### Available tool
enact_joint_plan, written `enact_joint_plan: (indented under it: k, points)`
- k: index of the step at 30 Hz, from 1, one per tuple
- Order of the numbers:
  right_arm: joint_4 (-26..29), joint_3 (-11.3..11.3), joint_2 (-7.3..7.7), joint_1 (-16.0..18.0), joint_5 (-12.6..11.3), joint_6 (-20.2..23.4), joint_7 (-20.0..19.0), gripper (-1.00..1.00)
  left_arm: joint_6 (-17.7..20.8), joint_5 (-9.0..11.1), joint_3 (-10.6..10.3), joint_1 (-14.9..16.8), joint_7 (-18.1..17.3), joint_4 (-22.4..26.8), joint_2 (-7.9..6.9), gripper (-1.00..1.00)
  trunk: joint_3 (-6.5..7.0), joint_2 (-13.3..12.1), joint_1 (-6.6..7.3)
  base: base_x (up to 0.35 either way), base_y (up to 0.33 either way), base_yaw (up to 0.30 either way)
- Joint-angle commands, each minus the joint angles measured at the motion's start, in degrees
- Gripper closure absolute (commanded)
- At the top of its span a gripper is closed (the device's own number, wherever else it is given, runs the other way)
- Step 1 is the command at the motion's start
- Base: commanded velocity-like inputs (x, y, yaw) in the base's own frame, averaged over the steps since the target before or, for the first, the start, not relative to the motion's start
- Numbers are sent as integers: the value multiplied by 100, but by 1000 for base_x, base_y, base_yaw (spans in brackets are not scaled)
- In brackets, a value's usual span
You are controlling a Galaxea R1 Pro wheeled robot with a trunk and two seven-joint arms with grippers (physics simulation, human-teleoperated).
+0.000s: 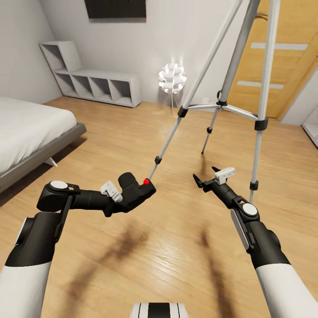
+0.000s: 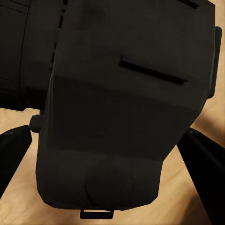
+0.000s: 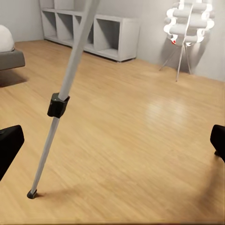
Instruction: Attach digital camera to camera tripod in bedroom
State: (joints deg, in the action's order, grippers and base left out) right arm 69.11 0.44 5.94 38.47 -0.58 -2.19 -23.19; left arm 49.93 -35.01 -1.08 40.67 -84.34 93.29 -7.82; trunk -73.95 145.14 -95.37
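Observation:
The black digital camera (image 1: 134,191), with its red button (image 1: 146,181) on top, sits in my left gripper (image 1: 128,198), held low over the wood floor. In the left wrist view the camera body (image 2: 122,108) lies between two dark fingers (image 2: 11,152), which are shut on it. The camera tripod (image 1: 238,57) stands ahead and to the right, with silver legs and black joints (image 1: 219,105). Its head is out of view above. The camera is next to the foot of the nearest leg. My right gripper (image 1: 204,179) is open between the legs, and one leg (image 3: 70,75) stands ahead of it.
A grey bed (image 1: 31,128) is at the left. White cube shelves (image 1: 95,84) stand along the back wall, with a white floor lamp (image 1: 172,78) beside them. A wooden door (image 1: 282,57) lies behind the tripod. Wood floor stretches between the bed and the tripod.

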Motion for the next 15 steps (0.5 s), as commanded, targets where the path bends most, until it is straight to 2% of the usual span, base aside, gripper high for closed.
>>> enact_joint_plan:
  k: [1,15]
  points:
    - [-3,3,4,3,-5,34,-10,-100,60,-58,-5,6,-56,6,4,100,19,0,3,0,0,0]
    - [-17,1,4,3,0,406,-6,-100,61,-58,-14,9,-56,6,101,100,329,-19,40,0,0,0]
